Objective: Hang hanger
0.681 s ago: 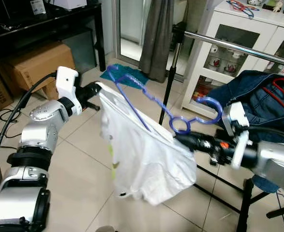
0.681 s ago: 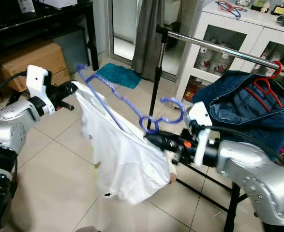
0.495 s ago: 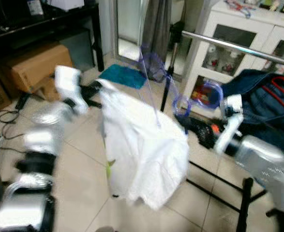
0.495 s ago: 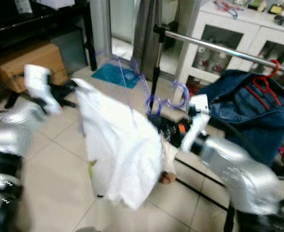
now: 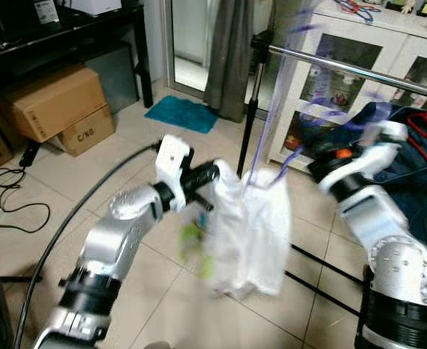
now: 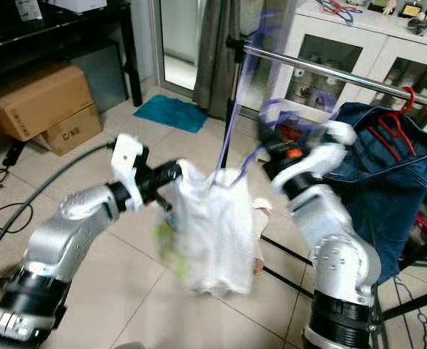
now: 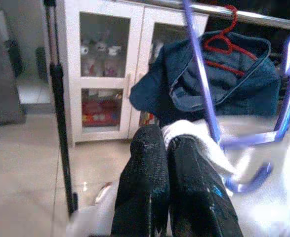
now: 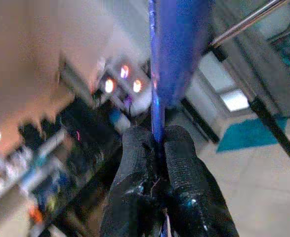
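A purple plastic hanger [image 5: 271, 109], blurred by motion, stands nearly upright in front of the steel rail [image 5: 358, 69], one shoulder end near the rail's left end. A white garment [image 5: 249, 233] hangs bunched from it. My right gripper [image 8: 157, 143] is shut on the hanger's thin bar, just below the rail. My left gripper [image 7: 167, 143] is shut on the garment's upper edge at the left shoulder, and the arm [image 5: 126, 218] reaches in from the left.
A denim jacket [image 5: 417, 167] on a red hanger [image 6: 395, 123] hangs on the rail at the right. The rack's black upright [image 5: 251, 123] and floor legs [image 5: 329, 273] stand behind the garment. White cabinet [image 5: 358, 51], grey curtain [image 5: 228, 51], teal mat [image 5: 182, 115] and cardboard boxes [image 5: 53, 105] ring the tiled floor.
The hanger swung from lying slanted between the grippers to nearly upright. My right gripper rose toward the rail and the left moved right, so the spread garment now hangs bunched.
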`<state>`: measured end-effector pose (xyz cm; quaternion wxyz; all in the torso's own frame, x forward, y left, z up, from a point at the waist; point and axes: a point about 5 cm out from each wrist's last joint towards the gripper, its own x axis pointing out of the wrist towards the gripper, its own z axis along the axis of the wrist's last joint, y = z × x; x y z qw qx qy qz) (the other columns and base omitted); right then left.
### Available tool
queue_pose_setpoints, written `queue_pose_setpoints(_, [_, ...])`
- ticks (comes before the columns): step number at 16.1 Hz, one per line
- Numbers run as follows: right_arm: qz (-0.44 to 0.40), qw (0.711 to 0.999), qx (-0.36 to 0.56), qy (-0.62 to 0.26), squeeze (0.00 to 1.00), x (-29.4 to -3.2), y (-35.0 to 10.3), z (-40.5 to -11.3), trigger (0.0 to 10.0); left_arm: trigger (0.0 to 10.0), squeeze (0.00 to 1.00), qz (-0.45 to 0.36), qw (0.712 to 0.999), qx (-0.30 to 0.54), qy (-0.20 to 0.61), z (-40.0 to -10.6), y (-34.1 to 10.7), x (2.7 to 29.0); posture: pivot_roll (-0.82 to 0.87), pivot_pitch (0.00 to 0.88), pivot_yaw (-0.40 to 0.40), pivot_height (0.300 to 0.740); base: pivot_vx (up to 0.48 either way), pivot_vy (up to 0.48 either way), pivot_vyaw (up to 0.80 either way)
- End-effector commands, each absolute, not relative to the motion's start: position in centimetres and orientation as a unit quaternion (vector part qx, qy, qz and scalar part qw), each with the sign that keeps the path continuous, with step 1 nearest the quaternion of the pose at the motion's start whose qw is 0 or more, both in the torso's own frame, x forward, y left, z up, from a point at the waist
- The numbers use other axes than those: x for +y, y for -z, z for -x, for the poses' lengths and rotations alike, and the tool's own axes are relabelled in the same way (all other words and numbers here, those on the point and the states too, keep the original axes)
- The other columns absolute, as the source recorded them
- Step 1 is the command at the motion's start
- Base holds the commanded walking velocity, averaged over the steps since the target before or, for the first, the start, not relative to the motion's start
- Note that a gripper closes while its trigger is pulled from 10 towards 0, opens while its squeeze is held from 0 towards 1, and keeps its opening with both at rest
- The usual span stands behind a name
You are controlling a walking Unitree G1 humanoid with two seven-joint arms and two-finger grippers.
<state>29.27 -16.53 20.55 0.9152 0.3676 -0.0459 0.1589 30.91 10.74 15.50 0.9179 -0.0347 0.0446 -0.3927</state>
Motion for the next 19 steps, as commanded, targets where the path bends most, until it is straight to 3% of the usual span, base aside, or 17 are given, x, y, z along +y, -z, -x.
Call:
queue_pose_setpoints(1, [-0.289, 0.949, -0.052, -0.116, 0.00, -17.4, -20.7, -29.6, 0.0, 0.0, 0.00, 0.071, 0.916, -0.007, 0.394, -30.7, -17.9, 10.8, 0.07, 0.000, -0.026, 0.740, 0.000, 0.000, 0.00])
queue_pose_setpoints(2, [-0.126, 0.984, -0.041, -0.117, 0.00, -17.2, -20.0, -29.5, 0.0, 0.0, 0.00, 0.122, 0.912, -0.048, 0.389, -30.5, -19.7, 11.4, 0.07, 0.000, -0.025, 0.740, 0.000, 0.000, 0.00])
queue_pose_setpoints(5, [-0.200, 0.971, -0.045, -0.126, 0.00, -16.4, -19.8, -29.3, 0.0, 0.0, 0.00, 0.167, 0.914, -0.102, 0.355, -30.8, -22.5, 13.8, 0.08, 0.000, -0.033, 0.740, 0.000, 0.000, 0.00])
queue_pose_setpoints(6, [-0.239, 0.964, -0.046, -0.109, 0.00, -16.7, -19.7, -29.4, 0.0, 0.0, 0.00, 0.134, 0.922, -0.074, 0.356, -30.6, -21.5, 13.9, 0.08, 0.000, -0.036, 0.740, 0.000, 0.000, 0.00])
queue_pose_setpoints(7, [-0.220, 0.970, -0.044, -0.089, 0.00, -17.1, -19.5, -29.4, 0.0, 0.0, 0.00, 0.088, 0.934, -0.023, 0.347, -30.1, -19.4, 14.1, 0.08, 0.000, -0.034, 0.740, 0.000, 0.000, 0.00])
queue_pose_setpoints(8, [-0.179, 0.982, -0.015, -0.054, 0.00, -17.7, -18.5, -29.2, 10.0, 0.0, 0.00, 0.057, 0.949, 0.023, 0.308, -29.4, -17.3, 14.7, 0.07, 0.000, -0.030, 0.740, 0.000, 0.000, 0.00])
queue_pose_setpoints(9, [-0.169, 0.984, -0.002, -0.050, 0.00, -17.9, -18.3, -29.1, 10.0, 0.0, 0.00, 0.052, 0.954, 0.029, 0.294, -29.2, -16.9, 14.9, 0.07, 0.000, -0.030, 0.740, 0.000, 0.000, 0.00])
queue_pose_setpoints(10, [-0.134, 0.989, 0.027, -0.061, 0.00, -17.9, -17.4, -28.2, 10.0, 1.5, 0.00, 0.055, 0.963, 0.032, 0.262, -28.7, -16.4, 15.5, 0.06, 0.000, -0.028, 0.740, 0.000, 0.000, 0.00])
queue_pose_setpoints(11, [-0.065, 0.995, 0.074, -0.034, 0.00, -18.7, -15.3, -26.6, 10.0, 10.0, 0.00, 0.047, 0.975, 0.049, 0.211, -28.2, -15.4, 16.2, 0.05, 0.000, -0.027, 0.740, 0.000, 0.000, -0.79])
queue_pose_setpoints(13, [-0.050, 0.995, 0.086, -0.017, 0.00, -19.1, -14.4, -25.9, 10.0, 10.0, 0.00, 0.032, 0.980, 0.065, 0.186, -28.0, -14.8, 16.5, 0.05, 0.000, -0.027, 0.740, 0.000, 0.000, -0.80])
queue_pose_setpoints(15, [-0.035, 0.994, 0.105, 0.011, 0.00, -19.3, -13.6, -24.6, 10.0, 10.0, 0.00, -0.030, 0.991, 0.106, 0.081, -27.8, -13.1, 17.8, 0.04, 0.000, -0.015, 0.740, 0.000, 0.000, -0.80])
queue_pose_setpoints(16, [0.006, 0.991, 0.131, 0.026, 0.00, -19.3, -12.5, -24.6, 10.0, 10.0, 0.00, 0.010, 0.989, 0.112, 0.093, -27.6, -12.5, 17.3, 0.03, 0.000, -0.023, 0.740, 0.000, 0.000, -0.80])
queue_pose_setpoints(19, [-0.038, 0.988, 0.143, 0.037, 0.00, -18.9, -11.8, -24.3, 10.0, 10.0, 0.00, -0.026, 0.986, 0.092, 0.140, -27.0, -12.9, 16.1, 0.03, 0.000, -0.020, 0.740, 0.000, 0.000, -0.80])
